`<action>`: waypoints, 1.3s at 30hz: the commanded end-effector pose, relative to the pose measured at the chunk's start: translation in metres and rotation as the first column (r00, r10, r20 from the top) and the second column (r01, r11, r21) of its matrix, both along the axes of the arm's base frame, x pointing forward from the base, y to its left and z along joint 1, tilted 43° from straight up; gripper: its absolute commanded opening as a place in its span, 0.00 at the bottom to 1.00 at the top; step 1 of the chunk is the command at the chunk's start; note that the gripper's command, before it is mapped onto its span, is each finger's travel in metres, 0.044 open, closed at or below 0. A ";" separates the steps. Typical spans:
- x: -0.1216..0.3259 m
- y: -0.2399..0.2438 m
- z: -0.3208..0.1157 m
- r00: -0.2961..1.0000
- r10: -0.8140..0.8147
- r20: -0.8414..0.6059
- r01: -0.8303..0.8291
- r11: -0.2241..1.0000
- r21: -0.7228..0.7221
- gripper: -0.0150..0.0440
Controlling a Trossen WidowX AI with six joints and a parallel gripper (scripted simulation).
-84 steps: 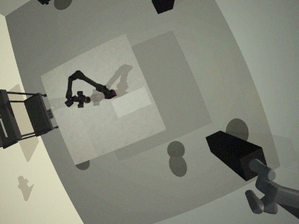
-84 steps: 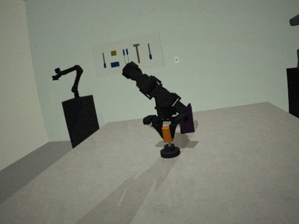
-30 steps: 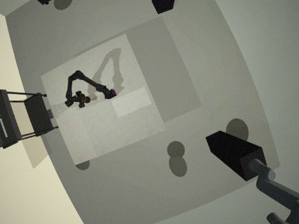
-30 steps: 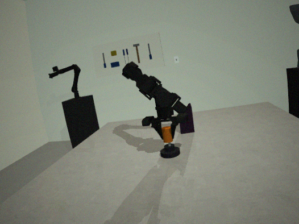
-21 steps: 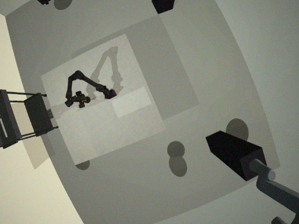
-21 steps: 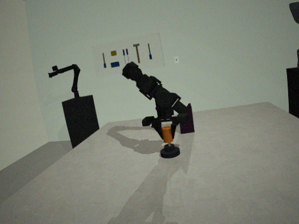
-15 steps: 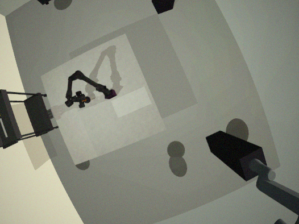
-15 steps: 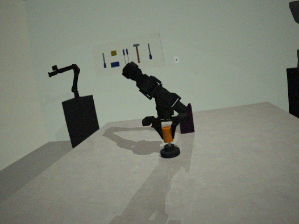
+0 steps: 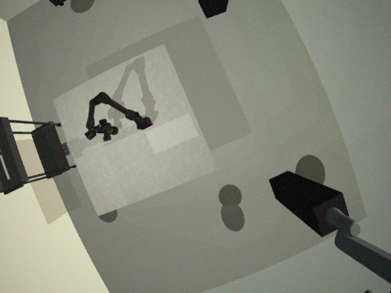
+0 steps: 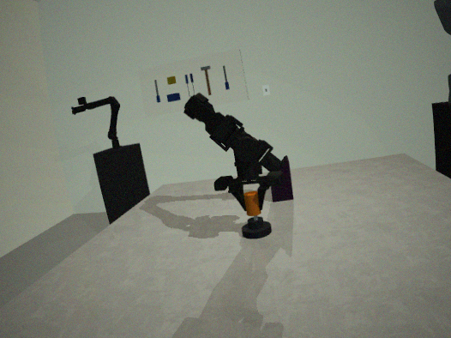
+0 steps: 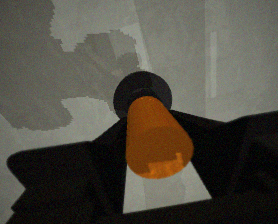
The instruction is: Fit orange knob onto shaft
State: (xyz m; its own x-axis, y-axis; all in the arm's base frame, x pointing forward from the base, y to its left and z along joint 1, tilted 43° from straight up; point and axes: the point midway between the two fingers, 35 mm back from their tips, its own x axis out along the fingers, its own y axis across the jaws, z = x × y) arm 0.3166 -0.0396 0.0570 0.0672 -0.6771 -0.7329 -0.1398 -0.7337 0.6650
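Observation:
The orange knob (image 10: 252, 203) (image 11: 156, 135) is held nearly upright, slightly tilted in the exterior view. My gripper (image 10: 254, 208) is shut on it, one finger on each side. The dark round pedestal (image 10: 256, 230) (image 11: 121, 95) stands on the table directly below the knob. A short bit of the silver shaft (image 10: 255, 219) shows between the knob's lower end and the pedestal's raised middle. The knob's hole and the flat sides are hidden, so I cannot tell how they line up or whether the shaft's tip is inside. In the top view only a bit of orange shows.
The arm's dark purple base (image 10: 283, 184) (image 9: 148, 123) stands on the pale table (image 9: 149, 176) (image 10: 343, 250) behind the gripper. Arm shadows lie across the table. A chair-like dark frame (image 9: 50, 150) is beside the table's edge. Another arm on a black stand (image 10: 122, 182) is farther off.

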 end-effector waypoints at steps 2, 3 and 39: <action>0.000 0.003 0.002 1.000 0.004 -0.001 -0.004 1.000 -0.003 0.25; 0.000 0.003 0.003 1.000 0.004 -0.001 -0.004 1.000 -0.003 0.25; 0.000 0.003 0.003 0.978 0.154 -0.143 -0.157 0.988 -0.006 0.25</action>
State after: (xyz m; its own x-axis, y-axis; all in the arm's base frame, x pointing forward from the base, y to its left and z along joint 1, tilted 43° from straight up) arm 0.3181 -0.0382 0.0567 0.0632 -0.6781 -0.7322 0.0741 -0.7285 0.6810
